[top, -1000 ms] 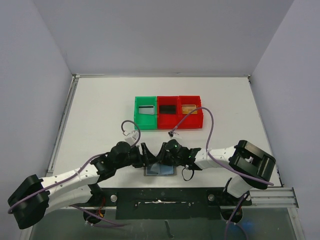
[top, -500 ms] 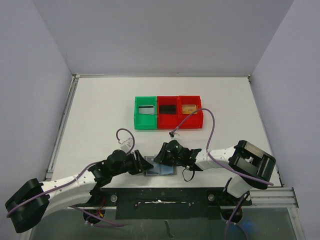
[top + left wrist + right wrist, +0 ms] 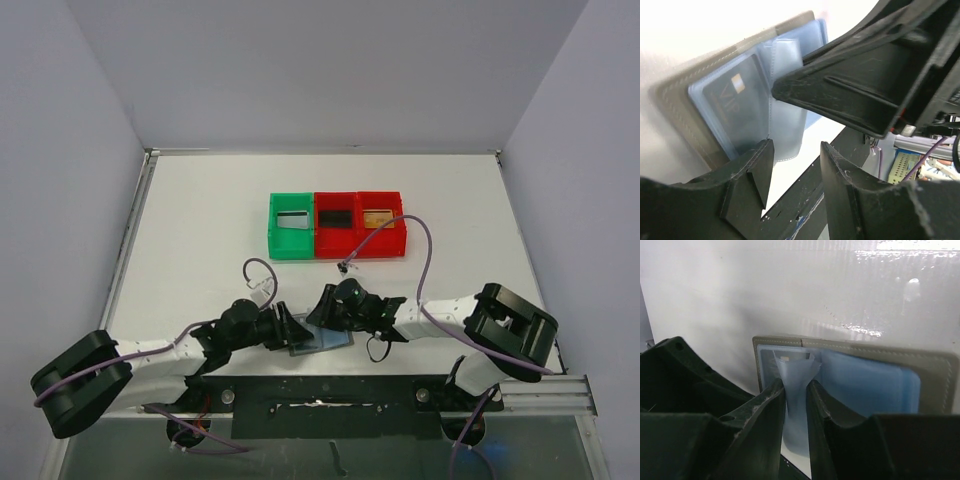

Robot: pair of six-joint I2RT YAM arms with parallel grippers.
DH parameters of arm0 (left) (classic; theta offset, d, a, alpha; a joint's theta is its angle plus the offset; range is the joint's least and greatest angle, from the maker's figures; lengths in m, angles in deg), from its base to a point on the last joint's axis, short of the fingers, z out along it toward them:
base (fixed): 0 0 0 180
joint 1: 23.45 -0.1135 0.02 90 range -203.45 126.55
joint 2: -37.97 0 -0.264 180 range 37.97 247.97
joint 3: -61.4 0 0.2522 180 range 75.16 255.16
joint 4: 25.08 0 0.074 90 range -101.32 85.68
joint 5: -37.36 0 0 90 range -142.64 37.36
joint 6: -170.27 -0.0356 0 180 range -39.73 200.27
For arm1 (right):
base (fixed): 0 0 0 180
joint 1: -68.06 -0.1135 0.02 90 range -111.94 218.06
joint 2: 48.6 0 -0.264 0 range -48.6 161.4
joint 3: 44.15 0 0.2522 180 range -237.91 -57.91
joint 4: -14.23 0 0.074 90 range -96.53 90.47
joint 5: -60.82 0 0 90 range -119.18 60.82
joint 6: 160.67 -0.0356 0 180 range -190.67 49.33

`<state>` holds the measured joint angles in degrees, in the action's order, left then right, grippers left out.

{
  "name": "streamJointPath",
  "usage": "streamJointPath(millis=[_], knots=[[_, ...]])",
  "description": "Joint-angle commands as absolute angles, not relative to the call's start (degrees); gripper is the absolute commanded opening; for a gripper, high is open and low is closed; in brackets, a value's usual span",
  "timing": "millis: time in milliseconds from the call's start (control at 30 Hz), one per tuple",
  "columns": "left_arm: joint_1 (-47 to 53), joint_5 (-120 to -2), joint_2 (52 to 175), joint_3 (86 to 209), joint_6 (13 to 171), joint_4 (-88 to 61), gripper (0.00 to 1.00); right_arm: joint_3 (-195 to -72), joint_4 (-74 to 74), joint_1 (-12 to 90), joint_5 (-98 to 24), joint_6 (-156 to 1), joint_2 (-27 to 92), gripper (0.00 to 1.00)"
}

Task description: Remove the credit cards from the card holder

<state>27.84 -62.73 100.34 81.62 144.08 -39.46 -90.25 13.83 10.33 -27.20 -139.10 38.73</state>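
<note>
Compared with a second ago, finds the left arm [image 3: 150, 352] sunk lower and its elbow shifted rightward, with the left tool [image 3: 293, 328] brought in flat at the left edge of the holder [image 3: 325, 340] — and the holder itself skewed on the table [image 3: 200, 220], no longer square to the near edge. Keeps the right tool [image 3: 322, 304] at much the same spot over the holder's far side.

Places the holder open, pockets up, near the table's front edge, between the two tools. Shows, in the right wrist view, the right tool closed tight on the holder, nipping one clear inner leaf [image 3: 796, 375] and standing it up from the spread. Shows, in the left wrist view, the left tool about half open with nothing between its fingers [image 3: 752, 172], poised just at the leaf's lower edge. Reveals one dark card [image 3: 732, 112] with a gold chip [image 3: 738, 82], seated fully in the pocket nearest the left tool; cannot tell whether another sits behind.

Reads as the extraction step, barely begun: leaf lifted, card exposed, not yet gripped. Calls next for easing the left tool onto the card's free edge, closing on the card alone — not the pocket film — and drawing it out through the pocket's mouth, with the right tool's hold as anchor. Risks dragging the whole holder otherwise.
</note>
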Motion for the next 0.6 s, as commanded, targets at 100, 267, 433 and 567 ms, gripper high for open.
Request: streamJointPath(millis=[100, 267, 433, 567], knots=[[27.99, -65.18, 102.59, 82.84, 143.95, -51.71, 0.4, -92.15, 13.76, 11.06, -29.66, -135.39, 34.21, 0.25], [27.97, -65.21, 102.23, 82.87, 143.52, -51.66, 0.41, -92.01, 14.2, 11.08, -30.53, -135.17, 34.43, 0.25], [27.98, -63.15, 99.78, 83.09, 143.11, -47.92, 0.41, -91.97, 13.92, 11.22, -30.26, -134.58, 34.03, 0.24], [28.0, -59.32, 94.23, 84.51, 141.33, -37.45, 0.41, -90.78, 15.38, 12.03, -30.76, -135.51, 34.2, 0.21]])
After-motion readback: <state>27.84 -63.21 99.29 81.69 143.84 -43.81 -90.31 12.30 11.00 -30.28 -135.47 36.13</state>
